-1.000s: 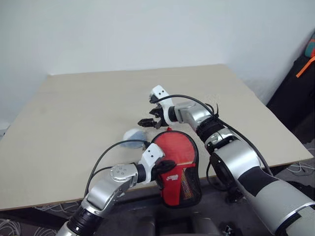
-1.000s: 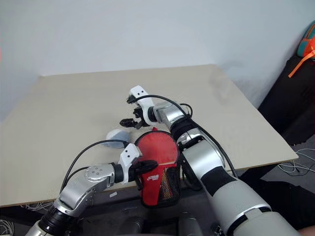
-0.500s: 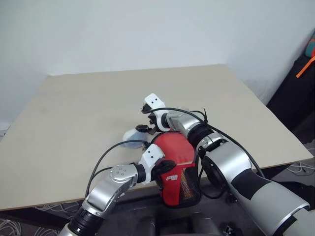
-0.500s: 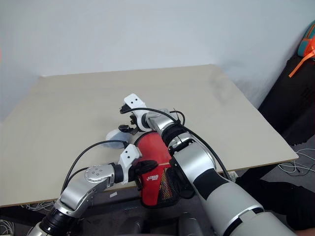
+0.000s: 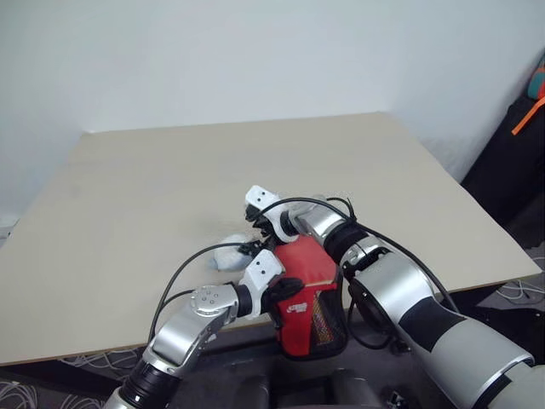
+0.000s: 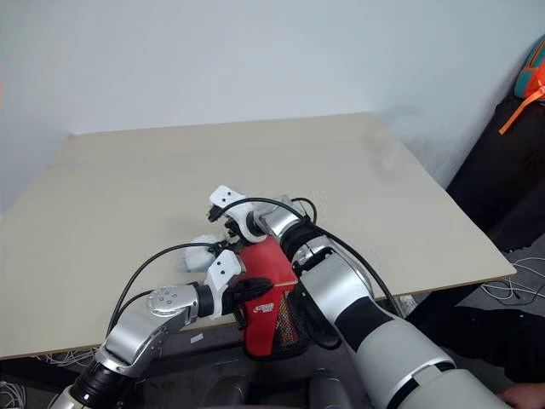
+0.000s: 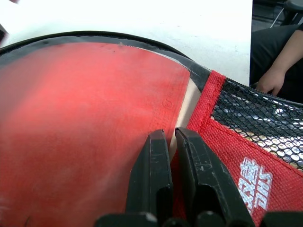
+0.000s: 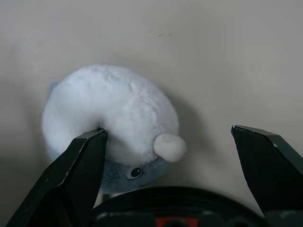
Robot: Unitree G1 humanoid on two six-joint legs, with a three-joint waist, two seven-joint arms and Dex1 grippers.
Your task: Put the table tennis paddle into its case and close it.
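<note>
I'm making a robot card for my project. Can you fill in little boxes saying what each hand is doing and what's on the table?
left gripper: shut on the case, red paddle inside
right gripper: open, fingers either side of a plush toy
plush toy: white and pale blue, lying on the table
case: hanging past the table's near edge

Plush toy sits near desk front edge, w/ right tool spread just beside it; far half free.
</note>
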